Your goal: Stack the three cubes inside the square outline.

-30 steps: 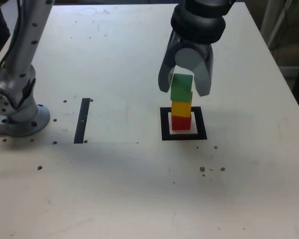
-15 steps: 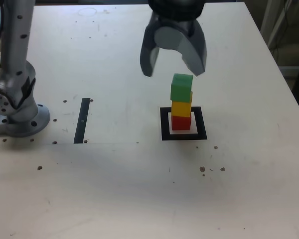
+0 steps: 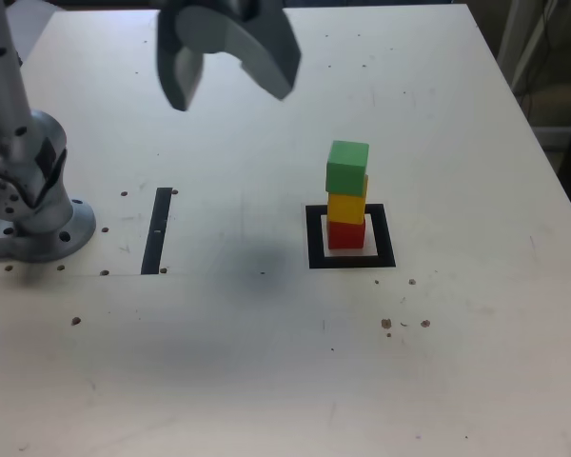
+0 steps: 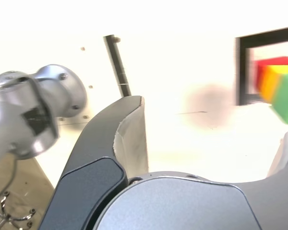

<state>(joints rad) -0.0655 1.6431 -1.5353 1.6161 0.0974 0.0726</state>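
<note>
Three cubes stand stacked inside the square outline (image 3: 351, 237): the red cube (image 3: 345, 232) at the bottom, the yellow cube (image 3: 346, 207) on it, the green cube (image 3: 346, 168) on top, turned slightly. My gripper (image 3: 230, 84) hangs open and empty high above the table, well off to the exterior view's left of the stack. The wrist view shows the tower blurred, with the green cube (image 4: 287, 97), yellow cube (image 4: 273, 80) and red cube (image 4: 264, 67) beside the black square outline (image 4: 241, 67), and one grey finger (image 4: 129, 134) in front.
A thin black strip (image 3: 157, 229) lies on the white table (image 3: 266, 362) at the exterior view's left, near the arm's round grey base (image 3: 29, 205). Small dark specks dot the tabletop. The table's right edge borders a dark floor area.
The open gripper has lifted off the stack and swung up and toward the exterior view's left. The three stacked cubes stay in place, untouched.
</note>
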